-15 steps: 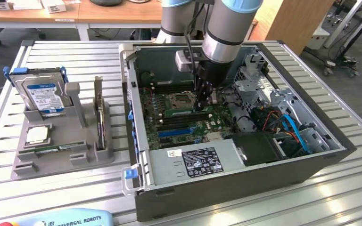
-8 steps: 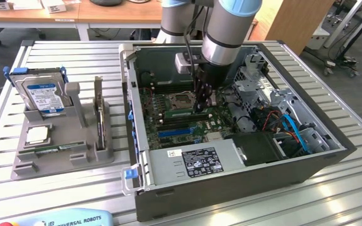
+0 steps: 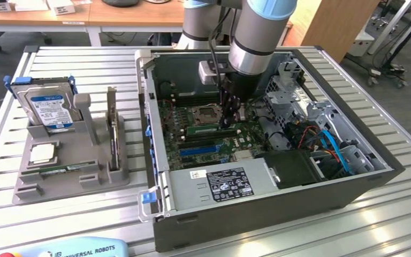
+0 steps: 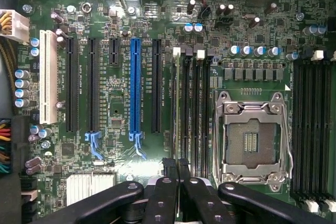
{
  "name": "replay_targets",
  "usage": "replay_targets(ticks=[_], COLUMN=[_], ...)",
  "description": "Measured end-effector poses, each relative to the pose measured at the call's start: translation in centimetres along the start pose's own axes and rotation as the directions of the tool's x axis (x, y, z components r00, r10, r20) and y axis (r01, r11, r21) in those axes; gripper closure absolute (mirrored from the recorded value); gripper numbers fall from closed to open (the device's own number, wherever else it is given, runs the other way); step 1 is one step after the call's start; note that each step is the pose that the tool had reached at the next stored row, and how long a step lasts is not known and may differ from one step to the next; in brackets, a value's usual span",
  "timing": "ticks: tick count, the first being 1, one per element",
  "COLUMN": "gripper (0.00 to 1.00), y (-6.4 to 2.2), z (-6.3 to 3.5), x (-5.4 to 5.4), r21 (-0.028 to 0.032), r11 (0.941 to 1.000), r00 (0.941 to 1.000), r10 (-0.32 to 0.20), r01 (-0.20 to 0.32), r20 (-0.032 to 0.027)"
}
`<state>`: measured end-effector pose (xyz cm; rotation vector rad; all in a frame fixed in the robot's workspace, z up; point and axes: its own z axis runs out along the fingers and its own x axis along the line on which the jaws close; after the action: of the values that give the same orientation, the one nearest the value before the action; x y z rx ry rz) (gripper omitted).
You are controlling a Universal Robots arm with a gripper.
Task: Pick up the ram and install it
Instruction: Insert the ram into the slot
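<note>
Pendant (image 3: 77, 249) reads "UNIVERSAL ROBOTS"; closed fingers (image 4: 166, 198) over memory slots (image 4: 191, 103).

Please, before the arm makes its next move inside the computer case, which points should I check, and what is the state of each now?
1. Grey computer case open, green motherboard reachable: ok.
2. Black gripper shut above the board: ok.
3. Load in the gripper: cannot tell; a long narrow green ram stick lies in the grey plastic holder outside the case.
4. Black memory slots beside the silver processor socket look empty: ok.
5. White slot latches open: cannot tell.
6. Red and blue cables apart from the gripper: ok.
</note>
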<state>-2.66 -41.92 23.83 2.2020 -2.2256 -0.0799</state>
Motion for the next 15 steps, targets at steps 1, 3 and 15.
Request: replay_targets(ticks=[1,3,15], gripper=[0.89,0.89,0.89], y=[0.0,-0.01,-0.03], z=[0.01,0.08,0.62], x=[0.0,0.0,0.0], r21=[0.0,0.0,0.0001], r11=[1.0,1.0,1.0], r00=[1.0,1.0,1.0], r10=[0.0,0.0,0.0], r01=[0.0,0.0,0.0], r20=[0.0,-0.0001,0.0003])
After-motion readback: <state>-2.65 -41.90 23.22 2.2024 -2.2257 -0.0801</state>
